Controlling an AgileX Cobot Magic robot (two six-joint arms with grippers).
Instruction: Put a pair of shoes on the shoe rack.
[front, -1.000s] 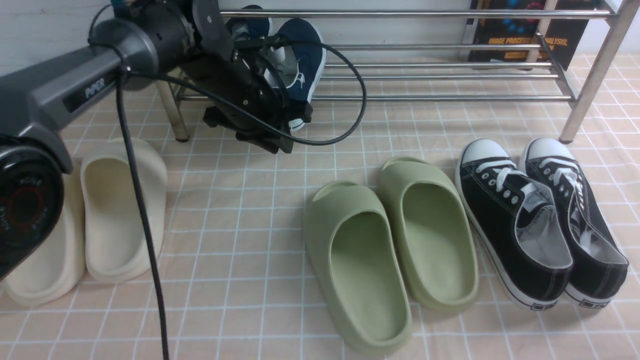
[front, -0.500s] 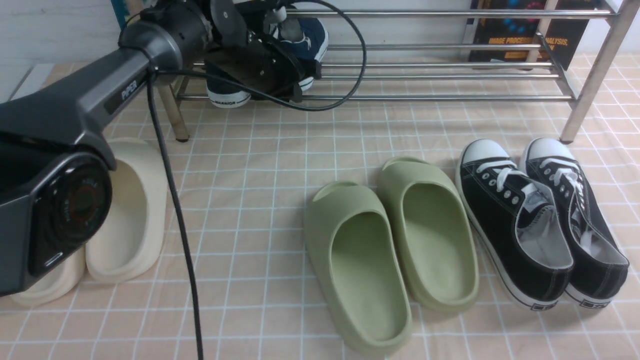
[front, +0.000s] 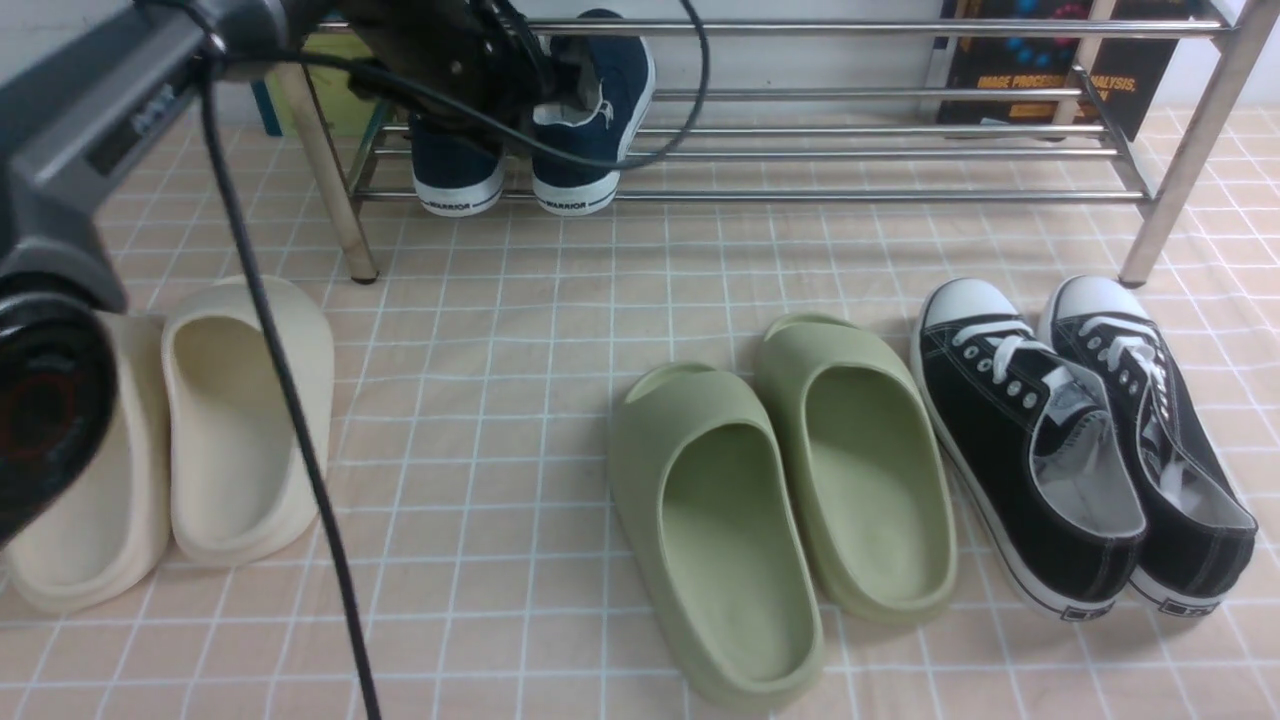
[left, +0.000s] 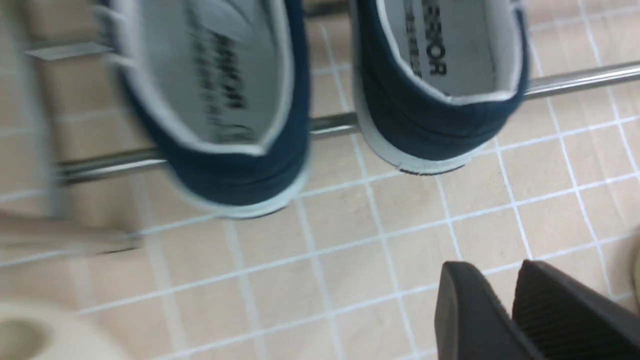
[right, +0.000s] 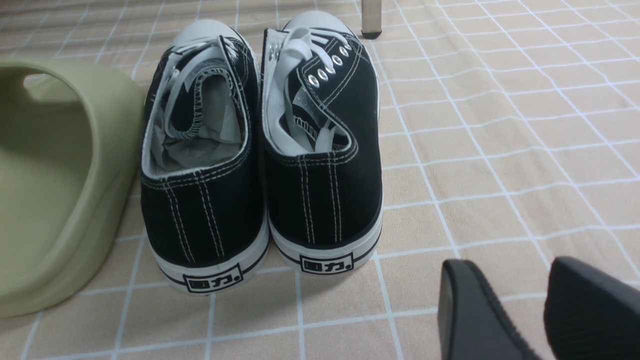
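The navy shoes sit side by side on the lower tier of the rack, at its left end, their WARRIOR heels over the front bar; the left gripper hovers above the floor just in front of the heels, touching neither shoe, its jaws a narrow gap apart and empty; the right gripper hangs low behind the black sneakers, jaws parted, nothing between; green slippers lie beside the sneakers; cream slippers lie far left.
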